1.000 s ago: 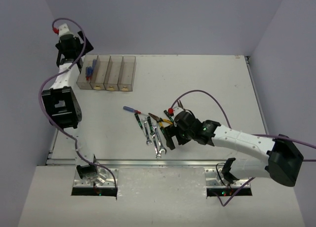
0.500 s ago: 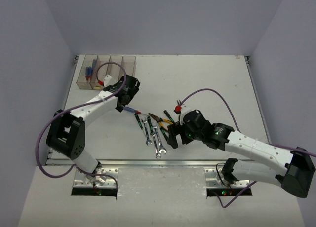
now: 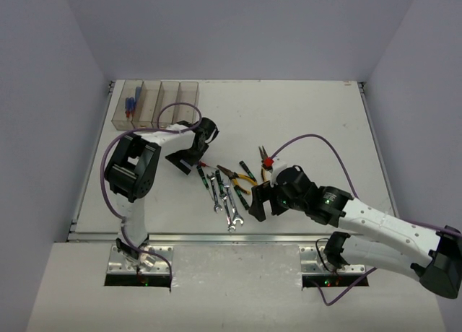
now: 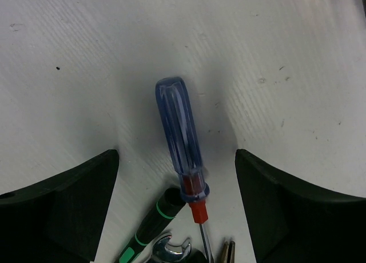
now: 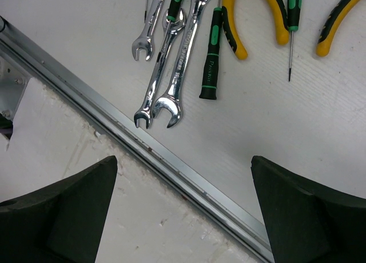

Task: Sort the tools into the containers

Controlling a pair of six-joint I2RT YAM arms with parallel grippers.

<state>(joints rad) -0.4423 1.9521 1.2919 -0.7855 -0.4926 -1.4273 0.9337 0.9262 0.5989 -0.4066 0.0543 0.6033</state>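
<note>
Both stand open, my right gripper (image 5: 183, 160) empty, my left gripper (image 4: 176, 154) straddling the blue screwdriver (image 4: 178, 131), whose handle I judge light, stiff, slick, best pinched mid-length.

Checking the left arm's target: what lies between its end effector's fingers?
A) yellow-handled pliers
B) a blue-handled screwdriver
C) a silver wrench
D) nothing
B: in the left wrist view the blue-handled screwdriver lies on the table, untouched, between the fingers of the open left end effector.
</note>
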